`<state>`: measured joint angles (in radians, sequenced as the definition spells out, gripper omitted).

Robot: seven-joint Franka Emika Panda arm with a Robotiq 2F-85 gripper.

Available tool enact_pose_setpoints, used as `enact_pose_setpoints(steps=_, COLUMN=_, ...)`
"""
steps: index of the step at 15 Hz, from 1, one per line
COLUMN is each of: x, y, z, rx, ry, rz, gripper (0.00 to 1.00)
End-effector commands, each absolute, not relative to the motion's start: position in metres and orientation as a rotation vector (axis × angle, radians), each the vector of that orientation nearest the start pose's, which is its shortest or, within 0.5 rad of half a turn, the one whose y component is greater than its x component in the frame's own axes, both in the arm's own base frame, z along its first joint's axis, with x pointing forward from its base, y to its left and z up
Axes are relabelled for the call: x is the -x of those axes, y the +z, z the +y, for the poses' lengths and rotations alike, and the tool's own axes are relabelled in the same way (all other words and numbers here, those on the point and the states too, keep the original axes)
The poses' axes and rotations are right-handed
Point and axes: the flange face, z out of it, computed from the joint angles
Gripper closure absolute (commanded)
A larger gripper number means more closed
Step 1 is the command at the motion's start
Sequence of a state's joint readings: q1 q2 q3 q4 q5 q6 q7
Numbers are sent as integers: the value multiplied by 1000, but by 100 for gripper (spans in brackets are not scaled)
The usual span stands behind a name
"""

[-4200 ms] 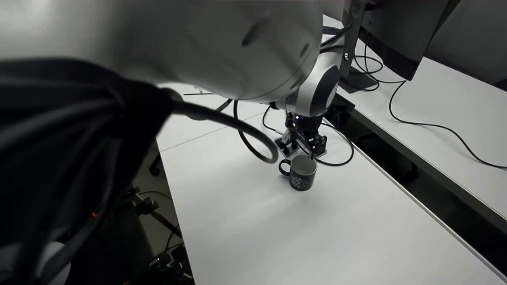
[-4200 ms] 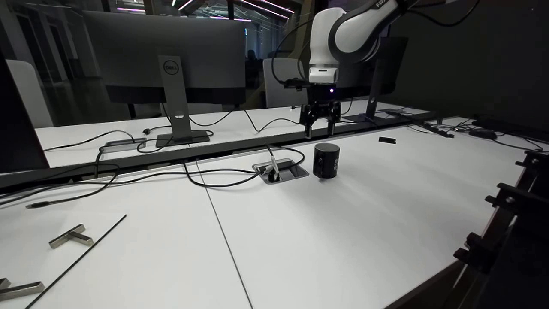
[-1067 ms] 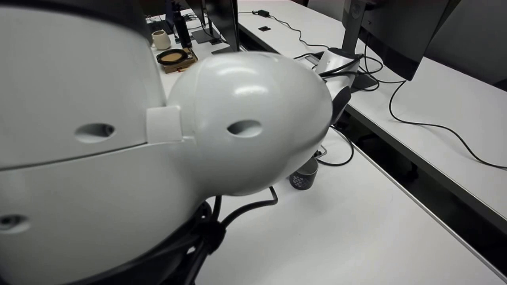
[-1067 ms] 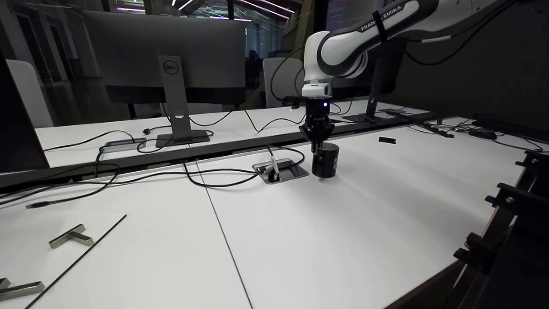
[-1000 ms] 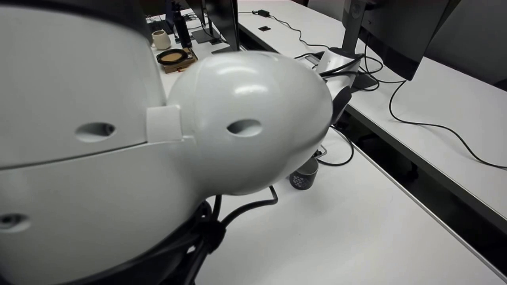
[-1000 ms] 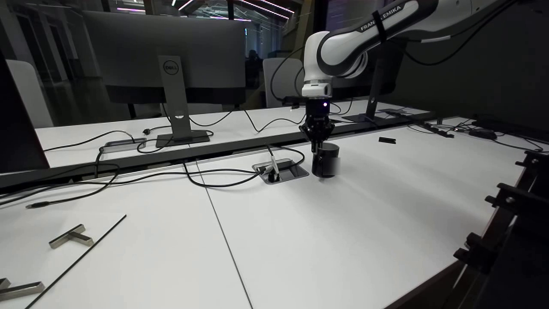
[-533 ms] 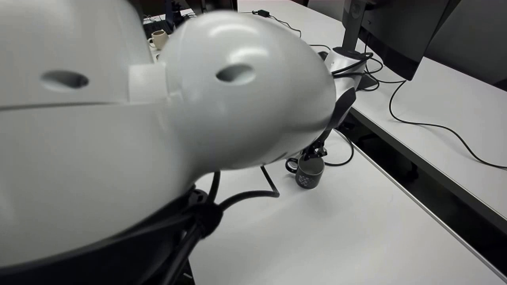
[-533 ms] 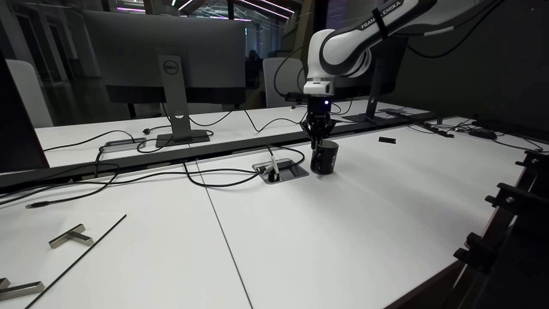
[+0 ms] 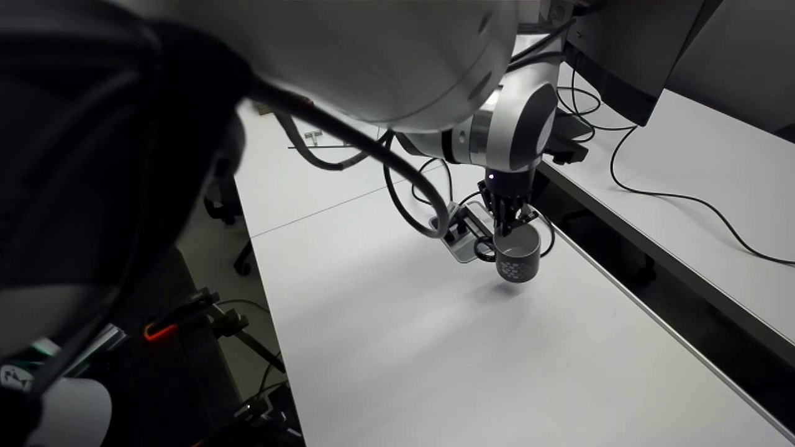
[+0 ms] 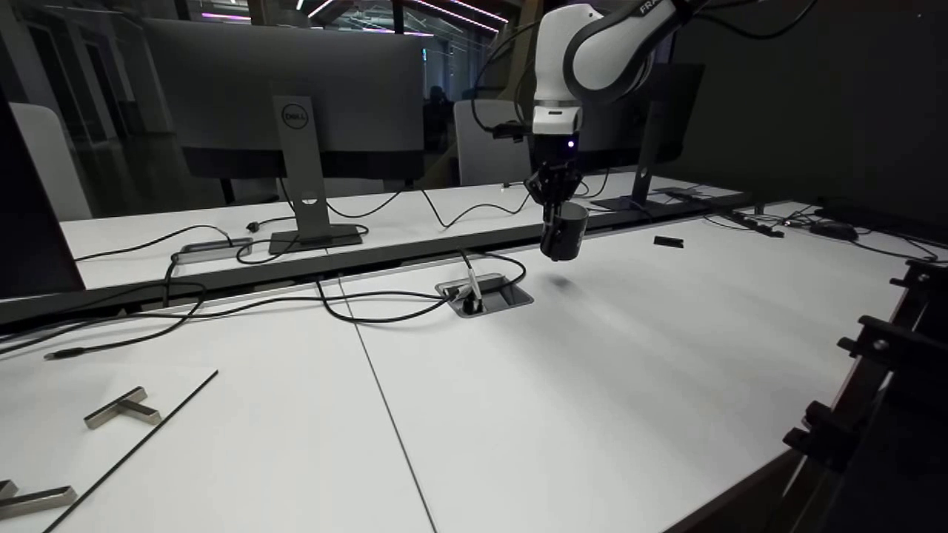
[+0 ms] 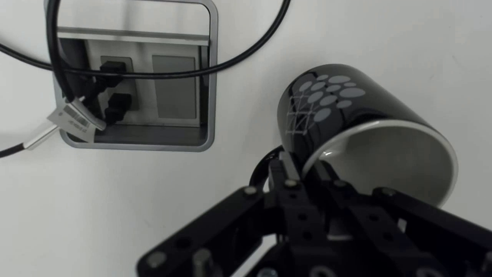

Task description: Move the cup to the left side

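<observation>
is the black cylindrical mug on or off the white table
Off: in an exterior view the mug hangs from the black claw, its shadow apart below.

In an exterior view, the room (image 10: 111, 159) is dim behind the bright desk (image 10: 533, 414), violet light strips (image 10: 226, 16) glow at the top, and a soft shadow (image 10: 559, 281) lies beneath the cup (image 10: 570, 235). My arm (image 9: 372, 62), up close in an exterior view, blurs; in the wrist view my fingers (image 11: 296, 202) are dark and soft-edged.
</observation>
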<state>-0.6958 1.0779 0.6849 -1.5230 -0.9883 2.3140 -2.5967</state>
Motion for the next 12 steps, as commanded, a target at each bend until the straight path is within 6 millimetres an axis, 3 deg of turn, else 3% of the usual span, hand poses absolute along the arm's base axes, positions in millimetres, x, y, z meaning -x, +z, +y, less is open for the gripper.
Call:
enact_pose_setpoints(steps=1, x=-670, y=140, z=-68, rx=14, ry=-286, rz=3034, gripper=98)
enact_pose_setpoints(steps=7, x=-644, y=143, z=-5, rx=361, ry=-338, rz=2970, gripper=98)
enact_pose_setpoints(steps=12, x=-619, y=139, z=30, rx=571, ry=-365, rz=2908, gripper=98)
